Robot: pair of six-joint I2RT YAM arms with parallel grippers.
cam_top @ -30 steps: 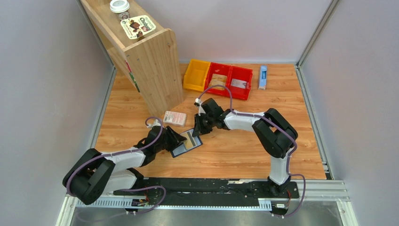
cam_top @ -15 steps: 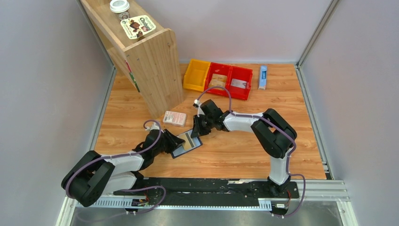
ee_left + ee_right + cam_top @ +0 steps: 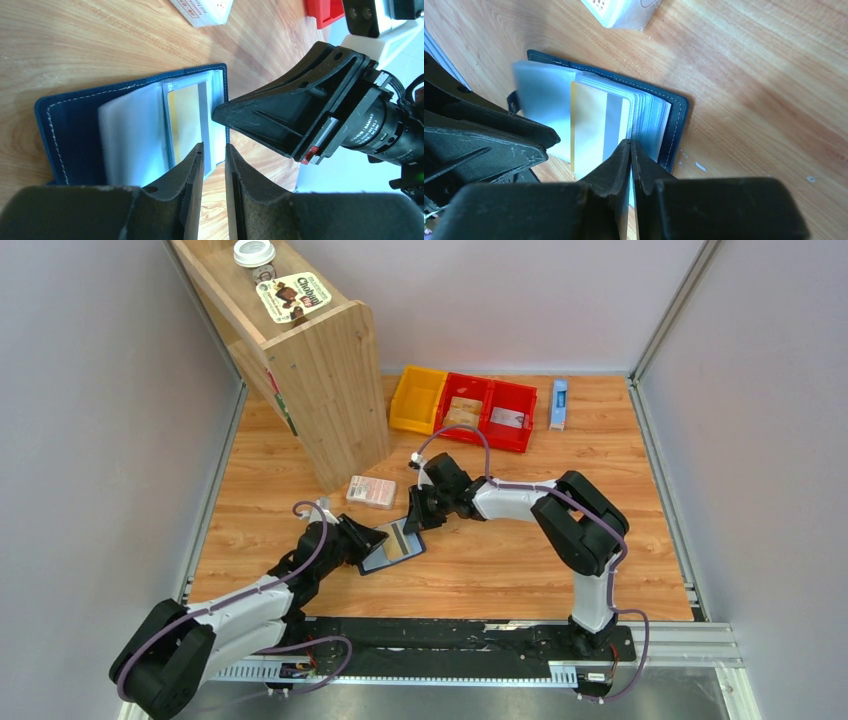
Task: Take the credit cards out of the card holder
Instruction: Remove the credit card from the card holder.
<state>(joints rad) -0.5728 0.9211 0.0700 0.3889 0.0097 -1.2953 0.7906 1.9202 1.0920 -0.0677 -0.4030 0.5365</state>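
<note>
The card holder point(image 3: 378, 560) is a navy wallet lying open on the wood, with its clear sleeves fanned up point(image 3: 132, 135). A tan-yellow credit card point(image 3: 591, 125) with a grey stripe sits in one sleeve point(image 3: 186, 120). My left gripper point(image 3: 214, 146) stands at the wallet's near edge. Its jaws are a narrow gap apart and bare wood shows between them. From the far side, my right gripper point(image 3: 630, 142) is closed on the thin pale edge of a sleeve. In the top view the left gripper point(image 3: 372, 537) and the right gripper point(image 3: 413, 520) face each other across the wallet.
A pink-and-white packet point(image 3: 371, 491) lies just behind the wallet. A tall wooden shelf point(image 3: 320, 380) stands at the back left. A yellow bin point(image 3: 418, 400), red bins point(image 3: 490, 412) and a slim blue-and-white box point(image 3: 559, 403) line the back edge.
My left gripper's jaws have narrowed and its arm has swung down and to the left. The wallet has shifted slightly left. The right gripper has stayed closed on the wallet.
</note>
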